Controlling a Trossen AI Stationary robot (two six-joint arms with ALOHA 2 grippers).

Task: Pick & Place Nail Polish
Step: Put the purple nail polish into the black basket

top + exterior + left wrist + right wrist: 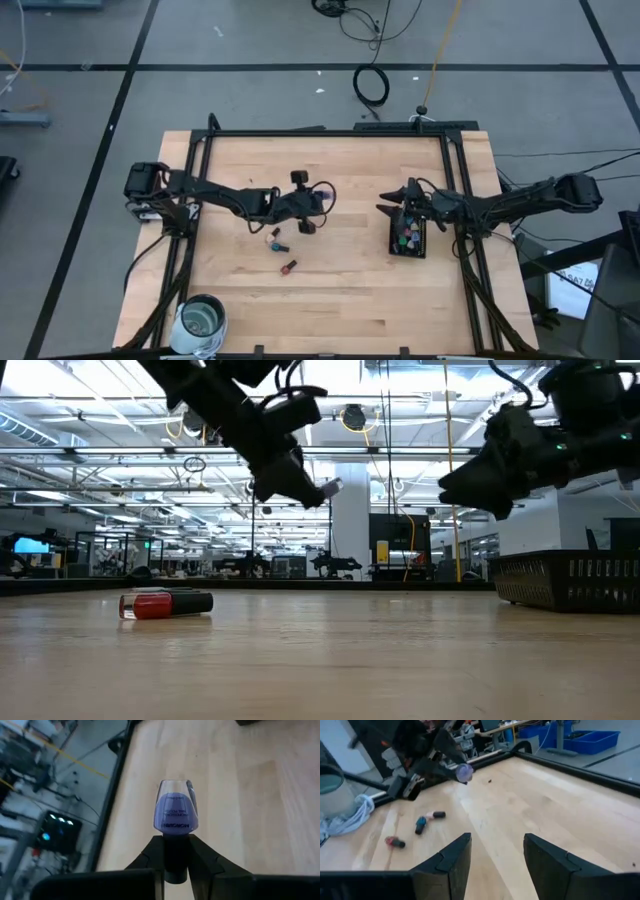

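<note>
My left gripper [318,200] is shut on a purple nail polish bottle [176,812] above the middle of the table; the bottle also shows in the low view [330,488] and the right wrist view [465,772]. Three bottles lie on their sides on the wood: a pink one [274,233], a teal one [279,244] and a red one [289,267], the red one nearest in the low view [165,603]. My right gripper [497,855] is open and empty, above the far end of the black tray [408,238], which holds several bottles. My left gripper pinches the purple bottle's dark cap [176,857] between its two fingers. The glass body sticks out past the fingertips, in line with them. The fingers come from the table's left, slanting down. The bottle is lifted clear of the table.
A large round glass jar [200,322] stands at the near left corner. The black tray also shows at the right of the low view [570,578]. Bare wood lies between the loose bottles and the tray. A black frame [330,132] runs along the table's far edge.
</note>
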